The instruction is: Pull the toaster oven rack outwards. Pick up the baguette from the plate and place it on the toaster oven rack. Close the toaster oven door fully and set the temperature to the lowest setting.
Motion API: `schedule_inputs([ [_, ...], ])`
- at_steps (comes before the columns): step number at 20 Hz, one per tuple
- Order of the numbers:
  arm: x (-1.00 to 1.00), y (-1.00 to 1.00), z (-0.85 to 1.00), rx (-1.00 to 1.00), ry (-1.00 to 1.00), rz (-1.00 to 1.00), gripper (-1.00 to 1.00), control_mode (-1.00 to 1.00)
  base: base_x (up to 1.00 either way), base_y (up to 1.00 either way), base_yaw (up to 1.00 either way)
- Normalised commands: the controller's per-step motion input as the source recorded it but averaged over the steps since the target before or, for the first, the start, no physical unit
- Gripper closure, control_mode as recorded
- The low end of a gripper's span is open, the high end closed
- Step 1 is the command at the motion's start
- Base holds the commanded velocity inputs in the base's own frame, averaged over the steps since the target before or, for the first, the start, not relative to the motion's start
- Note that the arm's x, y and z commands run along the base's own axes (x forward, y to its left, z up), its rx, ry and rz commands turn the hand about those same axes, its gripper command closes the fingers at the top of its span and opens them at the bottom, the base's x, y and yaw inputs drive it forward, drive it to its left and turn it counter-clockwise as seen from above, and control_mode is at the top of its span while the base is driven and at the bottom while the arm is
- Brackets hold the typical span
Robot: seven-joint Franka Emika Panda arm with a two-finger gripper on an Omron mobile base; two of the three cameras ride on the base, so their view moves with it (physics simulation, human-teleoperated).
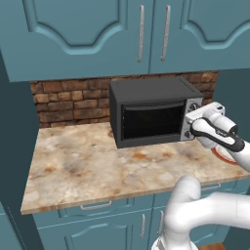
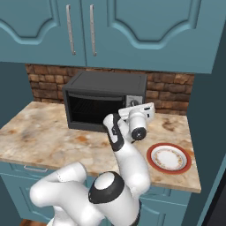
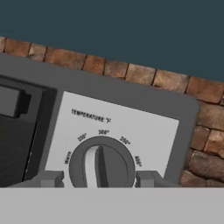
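Counter (image 1: 88, 166): marbled, below teal cabinets (image 1: 97, 29), brick wall (image 1: 68, 102) behind. Oven (image 1: 151, 110) stands at the back of the counter, against the brick. Door (image 1: 152, 122) shut upright; rack seen faintly as wires behind the glass in the right base view. Arm reaches to the oven's right-hand control panel (image 3: 122, 127). Plate (image 2: 169, 158) on the counter right of the oven, bare. Gripper (image 3: 101, 178): fingers spread, one at each side of the temperature knob (image 3: 103, 164); contact with the knob cannot be told.
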Motion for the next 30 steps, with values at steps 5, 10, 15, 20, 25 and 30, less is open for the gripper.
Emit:
schedule_inputs([
  [5, 0.0, 0.0, -0.1, -0.21, 0.0, 0.08, 1.0, -1.0, 0.0, 0.0, 0.0],
  [10, 0.0, 0.0, -0.24, -0.3, -0.08, 0.1, 1.0, -1.0, 0.0, 0.0, 0.0],
  [15, 0.0, 0.0, -0.19, -0.29, -0.11, 0.11, 1.0, -1.0, 0.0, 0.0, 0.0],
  [20, 0.0, -0.02, -0.2, -0.29, -0.03, 0.12, 1.0, -1.0, 0.0, 0.0, 0.0],
  [25, 0.0, -0.08, 0.02, -0.3, 0.07, 0.15, 1.0, -1.0, 0.0, 0.0, 0.0],
  [30, -0.03, -0.07, 0.15, -0.31, 0.22, 0.16, 1.0, -1.0, 0.0, 0.0, 0.0],
])
